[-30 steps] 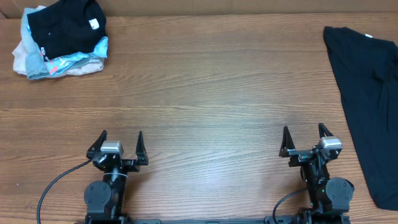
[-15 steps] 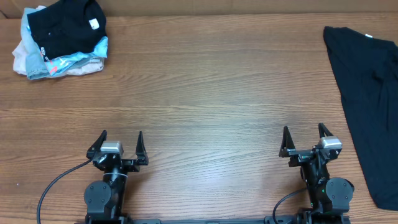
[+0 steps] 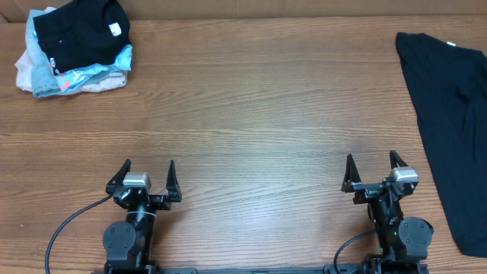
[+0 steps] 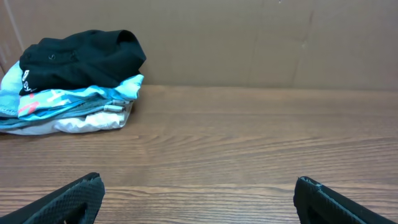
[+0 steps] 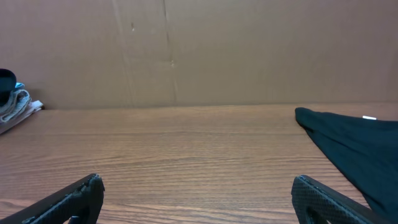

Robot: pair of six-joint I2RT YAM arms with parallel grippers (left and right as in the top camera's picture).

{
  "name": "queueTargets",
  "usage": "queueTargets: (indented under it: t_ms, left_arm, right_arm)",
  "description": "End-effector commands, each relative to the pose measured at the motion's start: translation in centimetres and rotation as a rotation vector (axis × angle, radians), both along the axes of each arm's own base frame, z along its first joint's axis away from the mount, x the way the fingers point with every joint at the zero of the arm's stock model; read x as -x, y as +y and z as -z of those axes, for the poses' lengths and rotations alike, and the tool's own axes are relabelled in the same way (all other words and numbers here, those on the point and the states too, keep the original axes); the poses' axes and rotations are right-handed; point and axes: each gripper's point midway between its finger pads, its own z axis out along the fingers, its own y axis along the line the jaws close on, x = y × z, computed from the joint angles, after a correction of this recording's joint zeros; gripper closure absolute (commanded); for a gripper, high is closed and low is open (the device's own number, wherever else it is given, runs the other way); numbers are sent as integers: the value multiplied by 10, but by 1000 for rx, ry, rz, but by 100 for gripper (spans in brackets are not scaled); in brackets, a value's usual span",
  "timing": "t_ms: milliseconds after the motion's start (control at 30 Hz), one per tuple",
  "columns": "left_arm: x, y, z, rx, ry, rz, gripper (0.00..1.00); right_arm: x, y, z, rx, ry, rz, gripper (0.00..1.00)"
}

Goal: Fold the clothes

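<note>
Overhead view: black T-shirt (image 3: 449, 129) spread along the right edge of the bench (image 3: 251, 114), partly out of frame; a pale speck at its far end is possibly a neck label. Far left corner: pile of garments (image 3: 72, 46), black over light-blue and pale. Near edge: left tool (image 3: 149, 164) and right tool (image 3: 371, 158), jaws wide, holding nothing. Left wrist view: pile ahead, to the left. Right wrist view: T-shirt ahead, to the right, well apart from the tool.

Black arms (image 3: 125, 237), pointed fingers (image 3: 123, 172), trailing cables (image 3: 76, 213).
</note>
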Motion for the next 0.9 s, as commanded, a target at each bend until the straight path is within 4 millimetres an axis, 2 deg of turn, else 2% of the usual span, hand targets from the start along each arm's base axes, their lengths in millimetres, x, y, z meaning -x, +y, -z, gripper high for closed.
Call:
queueTargets:
  t_ms: [0, 267, 333, 400, 433, 500, 567, 667, 867]
  left_arm:
    - [0, 3, -1, 17, -6, -17, 0]
    - [0, 3, 0, 17, -5, -17, 0]
    - [0, 3, 0, 17, -5, -17, 0]
    - [0, 3, 0, 17, -5, -17, 0]
    - [0, 3, 0, 17, -5, -17, 0]
    - [0, 3, -1, 17, -6, -17, 0]
    - [0, 3, 0, 17, -5, -17, 0]
    - [0, 3, 0, 17, -5, -17, 0]
    - [0, 3, 0, 17, -5, -17, 0]
  right_arm:
    - [0, 0, 2, 4, -3, 4, 0]
    - [0, -2, 2, 4, -3, 12, 0]
    - [0, 2, -4, -5, -27, -11, 0]
    - [4, 20, -22, 1, -103, -116, 0]
    - [11, 38, -35, -6, -154, -223, 0]
    - [29, 70, -51, -37, -208, -437, 0]
    - [54, 101, -54, -51, -208, -667, 0]
    - [67, 111, -63, -9, -263, -751, 0]
    - [70, 111, -69, 6, -296, -753, 0]
